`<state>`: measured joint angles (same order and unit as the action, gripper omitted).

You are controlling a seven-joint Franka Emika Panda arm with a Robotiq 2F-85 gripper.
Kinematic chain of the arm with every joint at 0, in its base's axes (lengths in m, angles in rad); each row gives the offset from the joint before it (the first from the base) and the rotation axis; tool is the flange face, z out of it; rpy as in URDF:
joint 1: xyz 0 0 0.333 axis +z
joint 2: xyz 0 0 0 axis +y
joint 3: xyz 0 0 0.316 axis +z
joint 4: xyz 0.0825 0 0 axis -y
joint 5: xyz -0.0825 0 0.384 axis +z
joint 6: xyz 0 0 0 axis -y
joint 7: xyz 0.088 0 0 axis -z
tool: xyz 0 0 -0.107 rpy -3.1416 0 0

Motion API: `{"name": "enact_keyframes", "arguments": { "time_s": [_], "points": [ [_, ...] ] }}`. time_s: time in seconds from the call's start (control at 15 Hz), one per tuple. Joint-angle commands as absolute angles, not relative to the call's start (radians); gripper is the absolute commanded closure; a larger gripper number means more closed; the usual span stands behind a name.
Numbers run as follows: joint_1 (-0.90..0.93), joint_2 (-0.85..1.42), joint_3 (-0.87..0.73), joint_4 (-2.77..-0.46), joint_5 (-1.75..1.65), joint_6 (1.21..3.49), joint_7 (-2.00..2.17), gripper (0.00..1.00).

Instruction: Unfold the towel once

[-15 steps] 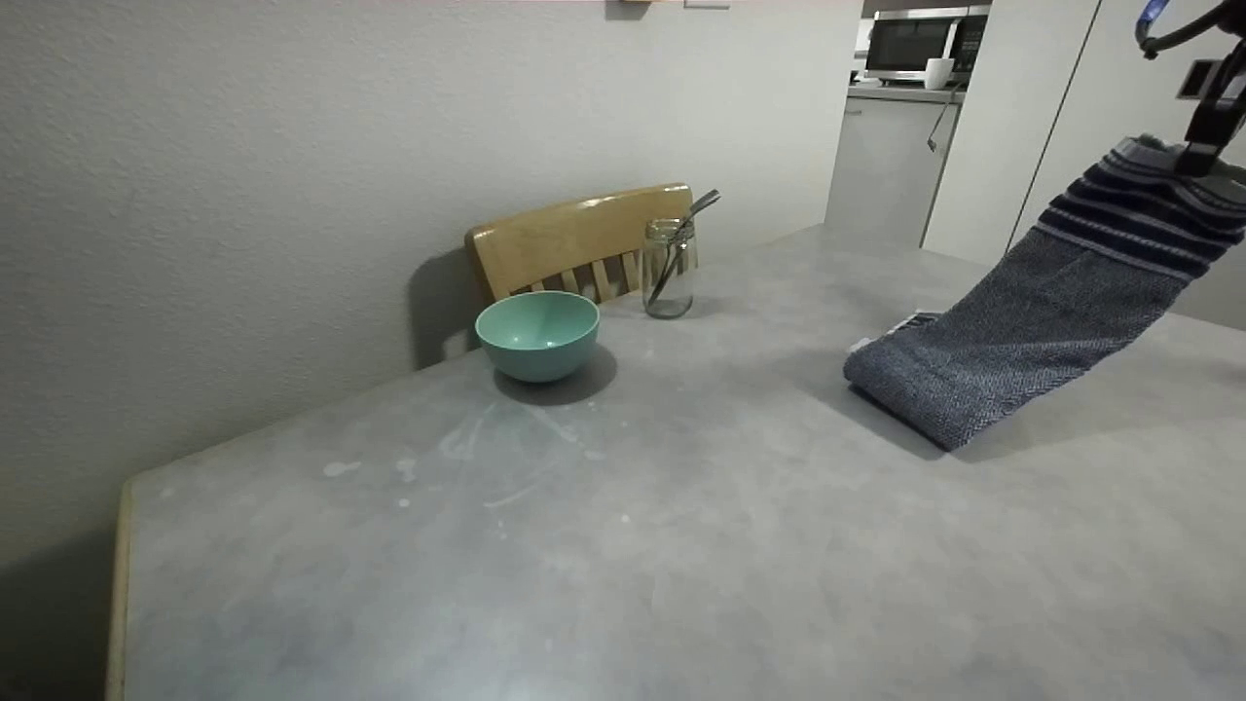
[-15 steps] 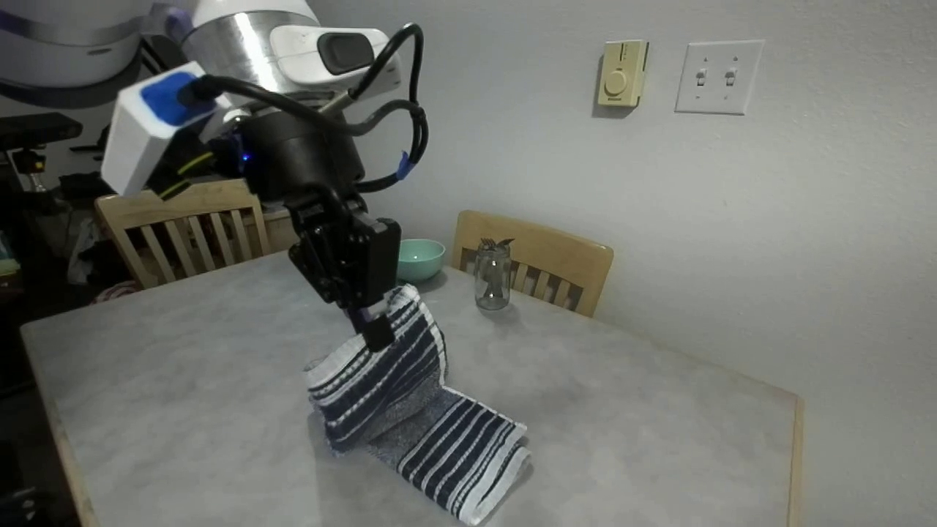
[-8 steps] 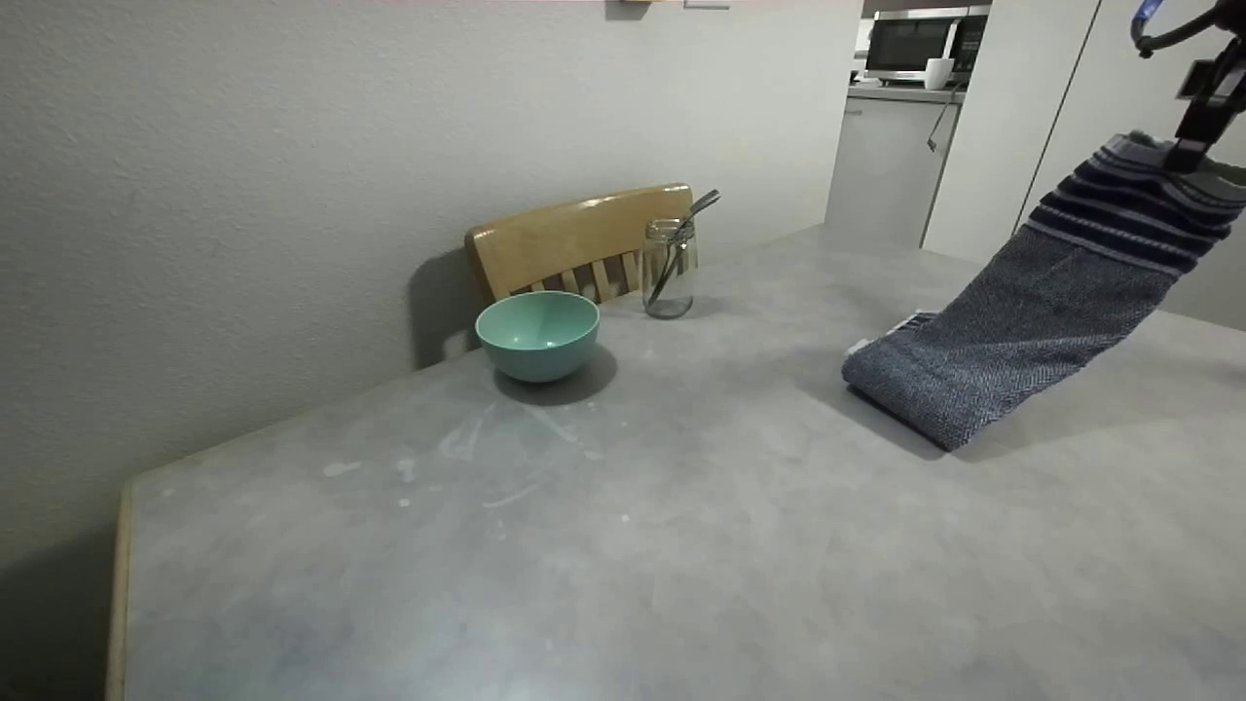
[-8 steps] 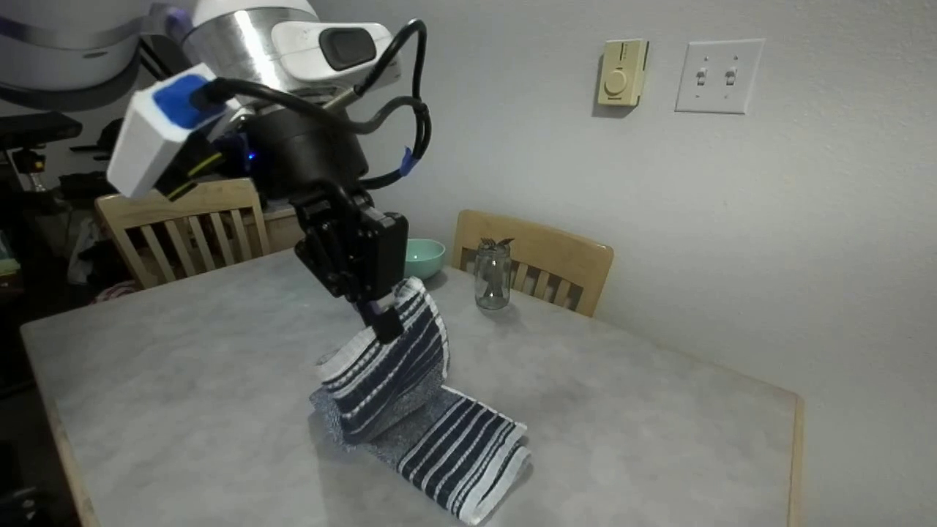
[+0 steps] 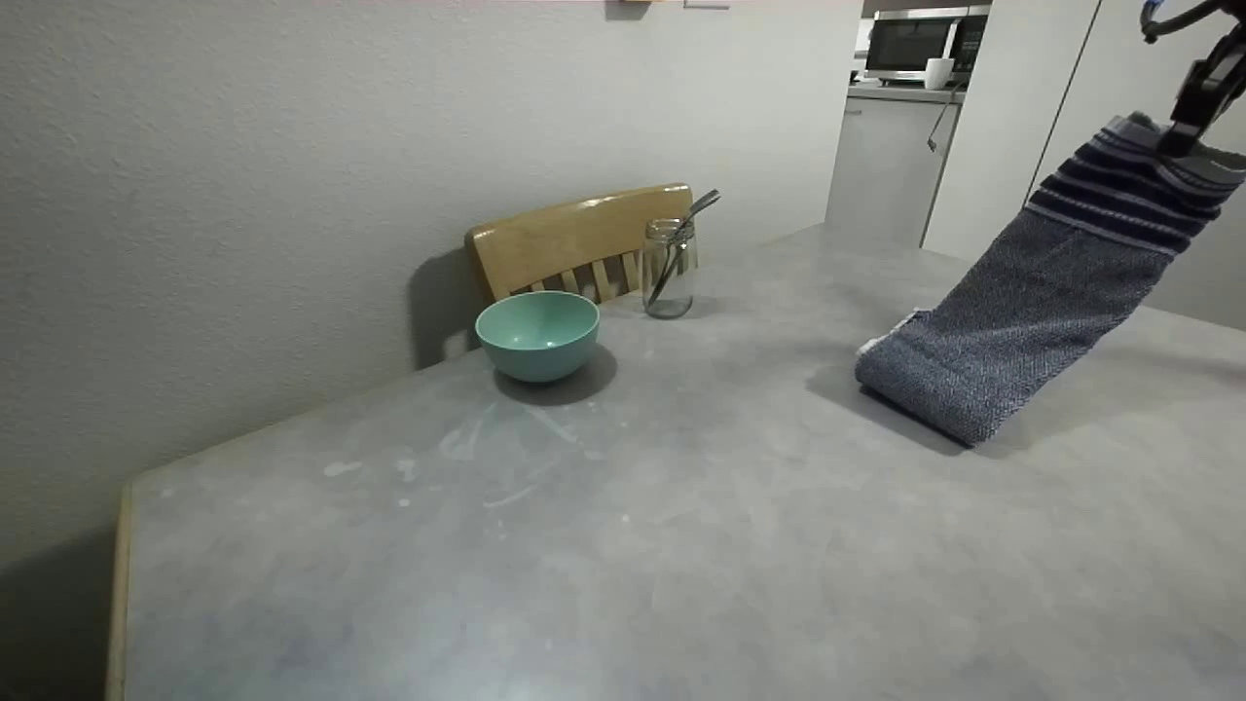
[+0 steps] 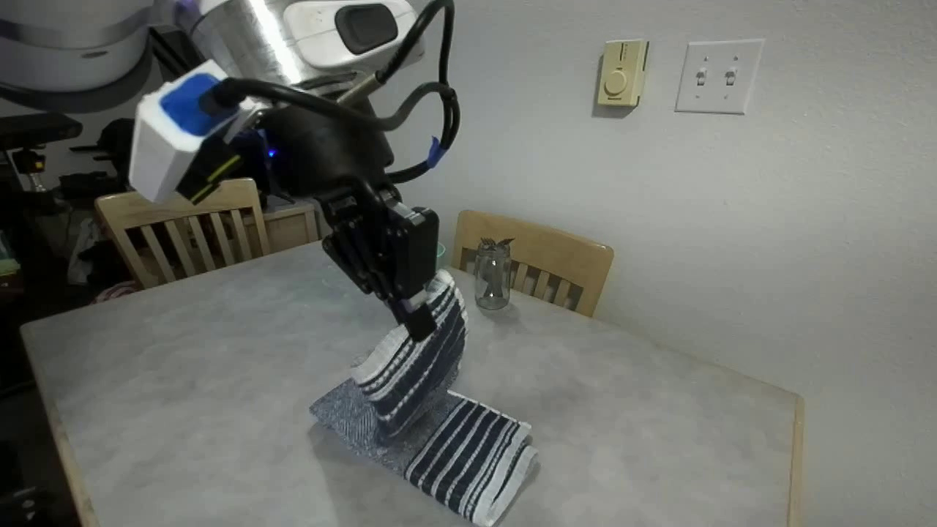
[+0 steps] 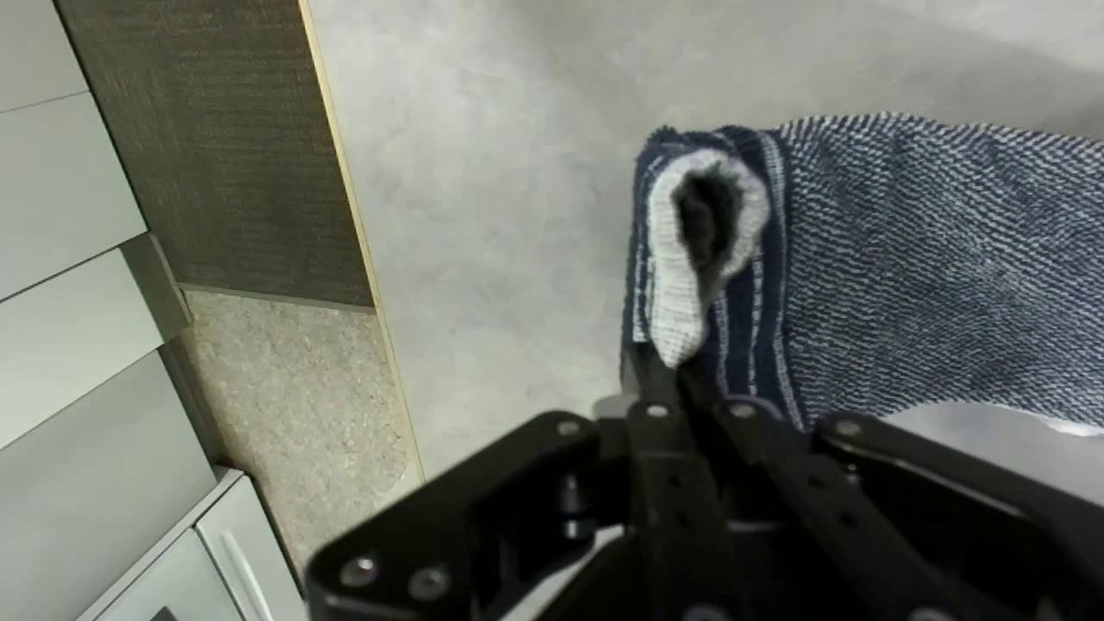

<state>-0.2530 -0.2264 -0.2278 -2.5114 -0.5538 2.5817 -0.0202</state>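
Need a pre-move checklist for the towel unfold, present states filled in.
1. Grip closed: ok, the tool is shut on the towel.
2. Grip depth: cannot tell, how much towel is pinched is hidden.
3. Lift: ok, the raised end is held above the table.
4. Support: ok, the lower striped end rests on the table.
5. Unfold complete: not ok, the raised end is not yet laid down.
6. Spacing: ok, bowl and jar both stand apart from the towel.
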Motion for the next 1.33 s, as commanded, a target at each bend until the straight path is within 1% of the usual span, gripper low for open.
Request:
{"name": "enact_keyframes", "arguments": {
  "time_s": [0.0, 0.07, 0.13, 0.2, 0.27, 0.33, 0.4, 0.6, 0.67, 0.73, 0.87, 1.07, 1.27],
  "points": [
    [-0.274, -0.167, -0.239, -2.483, -0.503, 2.633, -0.038, 0.99],
    [-0.273, -0.153, -0.243, -2.481, -0.484, 2.645, -0.048, 0.93],
    [-0.273, -0.138, -0.245, -2.477, -0.472, 2.658, -0.052, 0.69],
    [-0.271, -0.119, -0.247, -2.473, -0.457, 2.674, -0.054, 0.98],
    [-0.271, -0.1, -0.247, -2.466, -0.446, 2.691, -0.049, 0.97],
    [-0.267, -0.087, -0.249, -2.461, -0.427, 2.699, -0.062, 1.0],
    [-0.267, -0.069, -0.249, -2.454, -0.414, 2.711, -0.061, 1.0],
    [-0.264, -0.023, -0.251, -2.422, -0.367, 2.719, -0.075, 0.98],
    [-0.265, -0.011, -0.251, -2.41, -0.361, 2.719, -0.07, 0.71],
    [-0.264, -0.001, -0.25, -2.4, -0.354, 2.719, -0.073, 0.7],
    [-0.261, 0.015, -0.247, -2.375, -0.362, 2.714, -0.063, 0.58],
    [-0.255, 0.022, -0.244, -2.35, -0.392, 2.711, -0.044, 0.35],
    [-0.24, -0.014, -0.234, -2.356, -0.429, 2.698, -0.023, 0.15]
  ]
}}
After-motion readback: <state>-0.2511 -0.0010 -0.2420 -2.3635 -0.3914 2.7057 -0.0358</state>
